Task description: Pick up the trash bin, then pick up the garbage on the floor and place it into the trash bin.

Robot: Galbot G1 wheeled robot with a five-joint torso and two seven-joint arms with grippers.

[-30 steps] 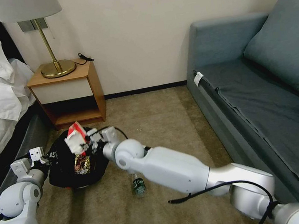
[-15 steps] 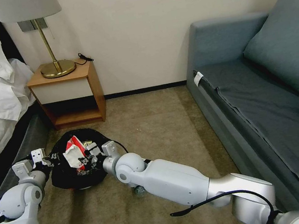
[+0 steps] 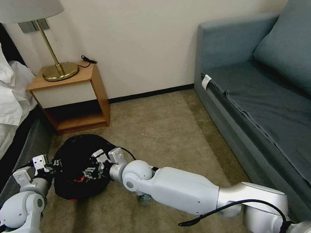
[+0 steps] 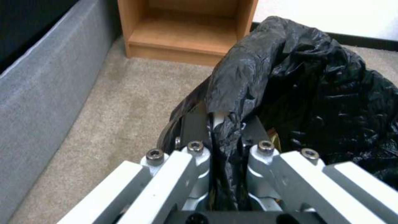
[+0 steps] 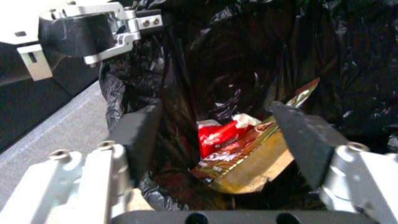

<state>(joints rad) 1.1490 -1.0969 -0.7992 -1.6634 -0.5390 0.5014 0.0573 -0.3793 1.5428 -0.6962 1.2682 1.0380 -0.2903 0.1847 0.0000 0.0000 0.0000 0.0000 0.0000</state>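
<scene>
Left gripper [image 4: 226,130] clamps trash bin [image 3: 77,158] liner; right gripper [image 5: 219,137] spread inside; beige carpet [image 3: 157,128].

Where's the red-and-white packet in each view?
Head view: a red sliver of the red-and-white packet inside the round trash bin with black plastic liner, beside the right gripper.
Left wrist view: not visible; the liner blocks the inside.
Right wrist view: at the bin's bottom, between the open fingers, on the gold-brown wrapper.
Shared landmark: the black liner.
</scene>
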